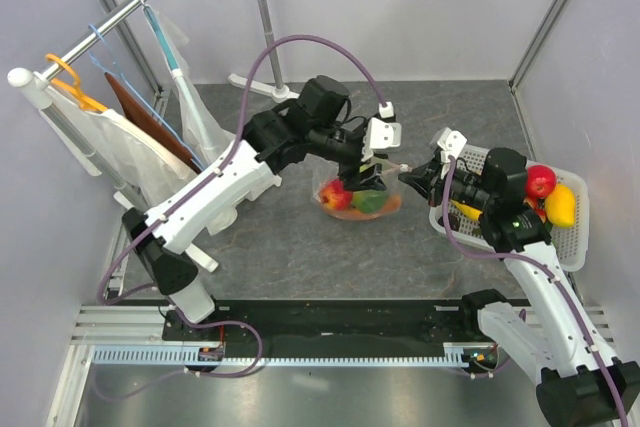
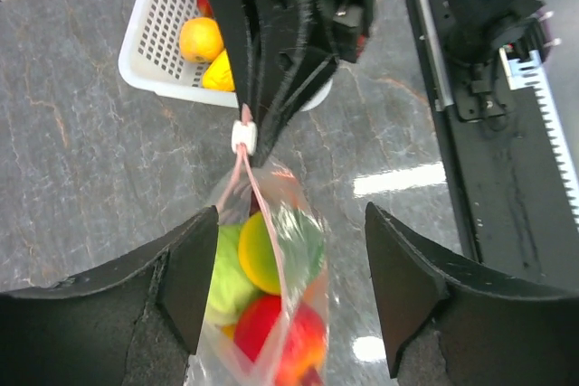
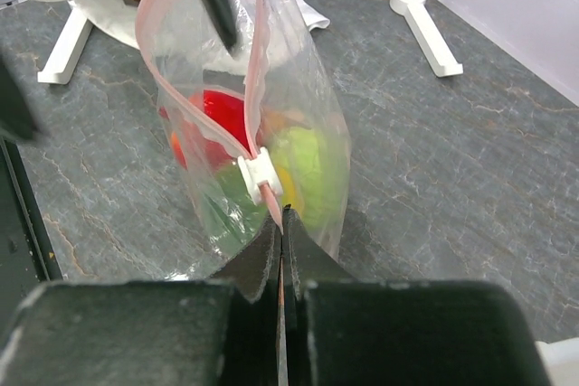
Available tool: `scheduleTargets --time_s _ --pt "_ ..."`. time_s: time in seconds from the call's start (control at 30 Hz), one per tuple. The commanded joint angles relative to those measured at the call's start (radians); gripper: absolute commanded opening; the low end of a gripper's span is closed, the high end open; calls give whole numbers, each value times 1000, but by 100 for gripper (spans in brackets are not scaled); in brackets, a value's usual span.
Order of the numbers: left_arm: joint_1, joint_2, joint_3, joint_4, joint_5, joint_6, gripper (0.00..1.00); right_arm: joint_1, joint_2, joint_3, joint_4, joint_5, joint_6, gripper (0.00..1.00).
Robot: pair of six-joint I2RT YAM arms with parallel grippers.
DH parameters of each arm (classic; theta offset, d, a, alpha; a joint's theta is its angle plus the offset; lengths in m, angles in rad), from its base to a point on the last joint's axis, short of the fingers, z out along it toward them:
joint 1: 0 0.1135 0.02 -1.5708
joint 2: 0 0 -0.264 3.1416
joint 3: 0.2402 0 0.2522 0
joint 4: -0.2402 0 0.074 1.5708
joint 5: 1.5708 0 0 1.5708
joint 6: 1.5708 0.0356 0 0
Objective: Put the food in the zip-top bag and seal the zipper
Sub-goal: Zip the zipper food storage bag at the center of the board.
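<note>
While the clear zip-top plastic bag (image 1: 358, 197) stands on the grey marbled bench (image 1: 300, 257) between the arms, holding a red toy apple (image 3: 217, 115) with green and yellow food, the fingers of the right gripper (image 3: 281, 223) are clenched on the end of its pink-red zipper strip (image 3: 256, 51), just beyond the small white slider (image 3: 257, 175). The fingers of the left gripper (image 2: 289, 223) are released, spread either side of the bag's top. A white slatted plastic basket (image 1: 575, 237) beside the right arm carries a yellow lemon (image 1: 561, 205).
</note>
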Motion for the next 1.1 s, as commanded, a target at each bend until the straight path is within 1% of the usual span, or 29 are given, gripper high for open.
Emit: scheduleTargets --time_s 0.0,0.2,0.5,0.6,0.77,0.8,0.87,0.97,1.0,1.07 --pt "-23 49 41 113 -71 5 68 0 -37 45 31 -41 -20 0" --pt "-29 91 55 160 -54 -46 64 -1 -49 39 34 -48 -20 0" --pt "-45 97 51 188 -28 -58 63 -1 -56 36 35 -57 -27 0" --pt "-52 100 45 180 -17 -41 55 0 -53 37 38 -59 -28 0" --pt "-60 106 35 170 -24 -43 49 -1 -63 34 49 -47 -28 0" --pt "-60 106 34 171 -27 -46 45 -1 -66 30 57 -47 -28 0" --pt "-60 109 37 171 -36 -53 42 0 -71 30 58 -48 -33 0" --pt "-60 105 32 171 -39 -60 28 -1 -74 36 58 -39 -39 0" --pt "-60 103 29 170 -43 -60 18 -1 -73 37 57 -38 -40 0" --pt "-58 99 17 162 -54 -53 11 0 -74 36 57 -37 -40 0"
